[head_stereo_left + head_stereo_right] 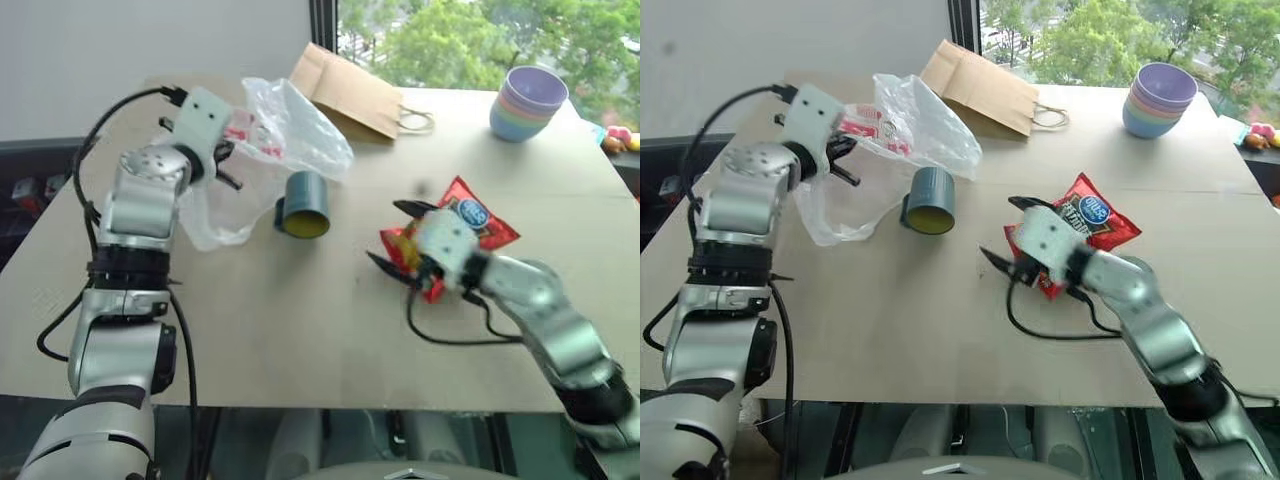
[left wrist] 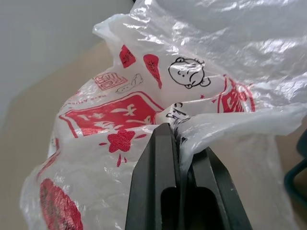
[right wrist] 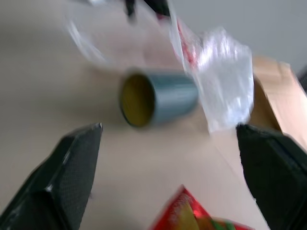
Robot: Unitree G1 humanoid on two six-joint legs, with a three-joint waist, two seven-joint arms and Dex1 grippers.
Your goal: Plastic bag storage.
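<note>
The plastic bag (image 1: 290, 130), crinkly translucent white film with red print, is lifted at the table's far left, its lower part trailing down to the tabletop. My left gripper (image 1: 228, 165) is shut on a fold of the bag; the left wrist view shows its two black fingers (image 2: 158, 163) pinching the film (image 2: 206, 120). My right gripper (image 1: 395, 238) hovers low over the middle of the table with its fingers spread wide and nothing between them. In the right wrist view it (image 3: 168, 127) points toward the teal mug, with the bag (image 3: 225, 81) beyond it.
A teal mug (image 1: 303, 205) with a yellow inside lies on its side just right of the bag. A red snack packet (image 1: 480, 220) lies behind the right gripper. A brown paper bag (image 1: 345, 90) and stacked pastel bowls (image 1: 528, 102) sit at the back of the table (image 1: 300, 340).
</note>
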